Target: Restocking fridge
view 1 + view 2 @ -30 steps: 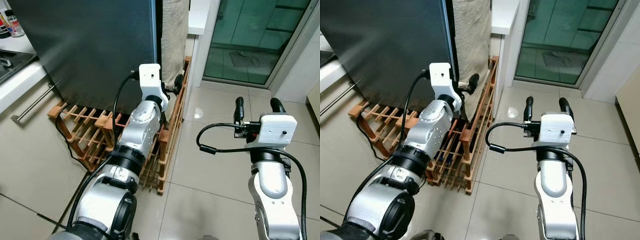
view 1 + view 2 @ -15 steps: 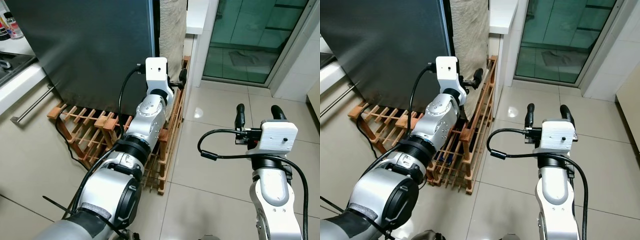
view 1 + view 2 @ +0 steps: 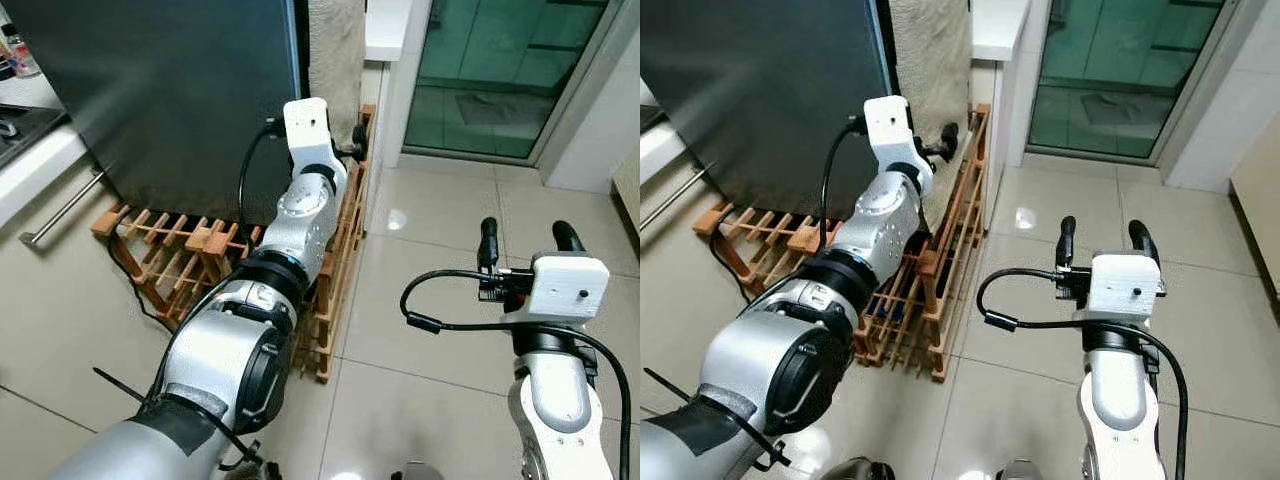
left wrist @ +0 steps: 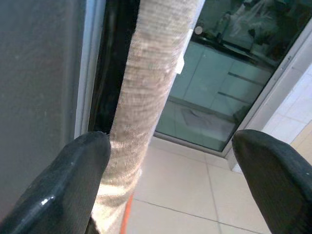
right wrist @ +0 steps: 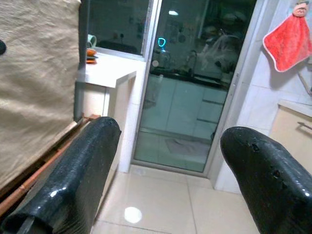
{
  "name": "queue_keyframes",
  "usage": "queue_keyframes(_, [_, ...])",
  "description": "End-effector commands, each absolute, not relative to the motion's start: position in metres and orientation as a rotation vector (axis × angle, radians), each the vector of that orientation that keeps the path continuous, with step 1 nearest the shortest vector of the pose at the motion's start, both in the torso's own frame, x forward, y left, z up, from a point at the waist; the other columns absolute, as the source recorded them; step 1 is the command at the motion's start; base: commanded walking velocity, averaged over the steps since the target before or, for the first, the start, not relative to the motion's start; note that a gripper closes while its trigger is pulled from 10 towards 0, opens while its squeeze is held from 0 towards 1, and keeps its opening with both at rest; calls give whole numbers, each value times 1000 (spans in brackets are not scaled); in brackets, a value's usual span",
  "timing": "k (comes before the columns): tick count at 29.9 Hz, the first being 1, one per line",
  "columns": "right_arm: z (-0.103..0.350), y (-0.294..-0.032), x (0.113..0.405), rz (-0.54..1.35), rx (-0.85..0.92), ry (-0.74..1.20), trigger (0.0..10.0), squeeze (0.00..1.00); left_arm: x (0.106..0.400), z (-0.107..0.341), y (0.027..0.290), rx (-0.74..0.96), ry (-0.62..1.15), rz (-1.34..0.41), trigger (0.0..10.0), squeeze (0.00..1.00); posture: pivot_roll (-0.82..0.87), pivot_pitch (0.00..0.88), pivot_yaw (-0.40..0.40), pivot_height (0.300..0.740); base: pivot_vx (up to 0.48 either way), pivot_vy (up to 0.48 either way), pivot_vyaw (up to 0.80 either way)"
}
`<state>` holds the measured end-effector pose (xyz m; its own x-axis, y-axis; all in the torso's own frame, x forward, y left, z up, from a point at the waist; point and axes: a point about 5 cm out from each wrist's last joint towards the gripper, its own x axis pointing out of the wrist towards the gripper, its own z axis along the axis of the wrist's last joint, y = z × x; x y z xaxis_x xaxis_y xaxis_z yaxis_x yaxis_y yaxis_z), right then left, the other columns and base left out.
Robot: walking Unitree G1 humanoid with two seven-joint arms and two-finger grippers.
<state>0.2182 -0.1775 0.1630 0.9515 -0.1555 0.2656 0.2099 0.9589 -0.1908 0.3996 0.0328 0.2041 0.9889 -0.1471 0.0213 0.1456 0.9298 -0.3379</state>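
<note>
**Left gripper at the fridge edge, right gripper held over open floor**

Nearest, the right gripper is held up over the pale tiled floor, well apart from any furniture. Its two black fingers are spread wide with nothing between them. A black cable is looped off its wrist block.

To the robot's left, a low wooden rack of slats is seen on the floor, standing against the foot of the fridge and running along its side. The left arm is stretched out above this rack. A black cord is trailed on the floor through the rack.

Further on, the left gripper is placed at the right-hand front edge of the dark fridge. Its fingers are parted and empty; between them, in the left wrist view, a beige woven cloth is seen hanging beside the fridge's edge. One finger lies near the dark gap between fridge and cloth; whether it touches cannot be told.

At the left margin a white counter with a metal bar handle is noted.

Farthest off, a white ledge and a glass sliding door are recorded. In the right wrist view a red cloth is hung on the wall beside the door.
</note>
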Motion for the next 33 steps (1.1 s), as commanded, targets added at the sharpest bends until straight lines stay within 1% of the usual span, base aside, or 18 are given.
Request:
queue_keyframes(1, [166,-178,216,-190,-231,-254,10000,0,398,194,30,-369,76,-134,10000,0,-263,126,71,711,0,0,0])
queue_keyframes(3, [167,-180,214,-184,-239,-249,10000,0,398,187,34,-421,113,-92,10000,0,-266,133,61,711,0,0,0])
queue_keyframes(7, [168,-182,213,-183,-246,-246,10000,0,399,188,42,-411,90,-45,10000,0,-269,137,57,711,0,0,0])
queue_keyframes(9, [169,-182,213,-183,-249,-244,10000,0,401,196,47,-341,17,-45,10000,0,-267,137,55,711,0,0,0])
queue_keyframes(13, [168,-182,213,-182,-249,-241,10000,0,401,197,50,-309,4,-42,10000,0,-263,137,54,711,0,0,0])
queue_keyframes(18, [173,-181,216,-182,-245,-262,10000,0,399,201,67,-221,-88,-99,10000,0,-256,112,69,711,0,0,0])
queue_keyframes(21, [174,-183,217,-193,-241,-266,10000,0,389,205,84,-177,-159,-146,10000,0,-248,105,70,711,0,0,0])
queue_keyframes(22, [173,-182,218,-193,-240,-265,10000,0,383,205,90,-151,-181,-177,10000,0,-223,86,69,711,0,0,0])
queue_keyframes(23, [173,-182,218,-193,-240,-265,10000,0,383,205,90,-151,-181,-177,10000,0,-223,86,69,711,0,0,0])
queue_keyframes(24, [171,-182,220,-188,-236,-264,10000,0,372,204,102,-100,-218,-214,10000,0,-198,69,68,711,0,0,0])
queue_keyframes(25, [171,-182,220,-188,-236,-264,10000,0,372,204,102,-100,-218,-214,10000,0,-198,69,68,711,0,0,0])
queue_keyframes(27, [171,-181,219,-186,-224,-271,10000,0,342,202,127,-34,-285,-256,10000,0,-159,45,61,711,0,0,0])
queue_keyframes(28, [171,-181,219,-186,-224,-271,10000,0,342,202,127,-34,-285,-256,10000,0,-159,45,61,711,0,0,0])
queue_keyframes(31, [173,-183,219,-214,-196,-294,10000,0,320,194,151,14,-310,-203,10000,0,-133,16,55,711,0,0,0])
queue_keyframes(33, [176,-186,218,-231,-184,-313,10000,0,307,190,162,-34,-288,-137,10000,0,-127,7,53,711,0,0,0])
